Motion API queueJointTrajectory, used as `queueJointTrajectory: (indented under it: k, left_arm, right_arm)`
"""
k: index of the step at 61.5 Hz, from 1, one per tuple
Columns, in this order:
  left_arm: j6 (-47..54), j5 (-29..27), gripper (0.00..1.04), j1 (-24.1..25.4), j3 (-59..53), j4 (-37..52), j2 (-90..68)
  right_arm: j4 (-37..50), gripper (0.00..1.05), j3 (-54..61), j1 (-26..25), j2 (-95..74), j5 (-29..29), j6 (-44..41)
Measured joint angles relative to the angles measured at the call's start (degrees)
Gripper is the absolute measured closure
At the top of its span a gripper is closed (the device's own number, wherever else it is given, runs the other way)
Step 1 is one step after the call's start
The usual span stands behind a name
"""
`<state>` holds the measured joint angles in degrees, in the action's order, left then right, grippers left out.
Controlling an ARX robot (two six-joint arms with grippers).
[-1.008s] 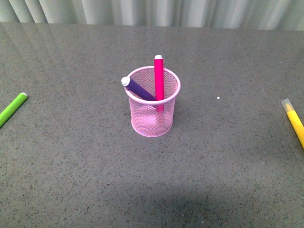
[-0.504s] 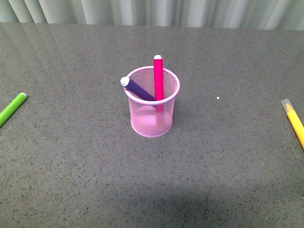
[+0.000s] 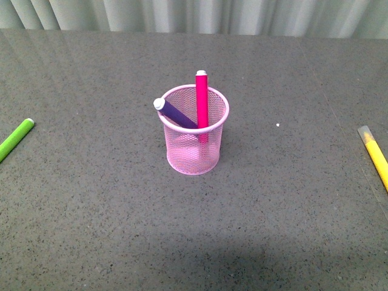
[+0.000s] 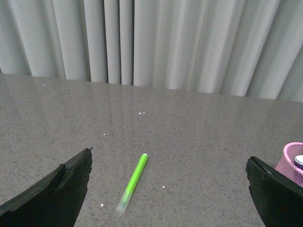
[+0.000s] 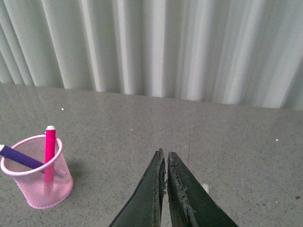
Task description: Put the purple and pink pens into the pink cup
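Observation:
The pink cup [image 3: 194,136] stands at the middle of the grey table. The purple pen [image 3: 174,113] leans to the left inside it and the pink pen [image 3: 202,100] stands nearly upright in it. Both also show in the right wrist view, cup [image 5: 38,182], purple pen [image 5: 19,158], pink pen [image 5: 49,149]. Neither arm shows in the front view. My left gripper [image 4: 168,163] is open and empty; the cup's rim [image 4: 293,161] shows at one edge of its view. My right gripper [image 5: 165,156] is shut with nothing between its jaws.
A green marker [image 3: 16,137] lies at the table's left edge, also in the left wrist view [image 4: 133,181]. A yellow marker [image 3: 376,154] lies at the right edge. A pale curtain [image 3: 194,15] hangs behind the table.

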<state>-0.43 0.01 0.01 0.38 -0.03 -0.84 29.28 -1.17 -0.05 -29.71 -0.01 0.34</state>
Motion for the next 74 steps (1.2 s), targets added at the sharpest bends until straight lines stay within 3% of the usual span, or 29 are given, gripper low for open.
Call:
queueJointTrajectory:
  k: [54,62,74]
  left_arm:
    - [0.00,-0.02,0.08,-0.02,0.00,0.00,0.00]
    - [0.00,-0.02,0.08,0.00,0.00,0.00,0.00]
    - [0.00,-0.02,0.08,0.00,0.00,0.00,0.00]
  right_arm:
    - [-19.04,1.02,0.02,0.00,19.56,0.00,0.00]
    - [-28.68,1.02,0.00,0.00,27.82,-0.02,0.00]
    - [-29.09,1.02,0.00,0.00,29.40,0.02,0.00]
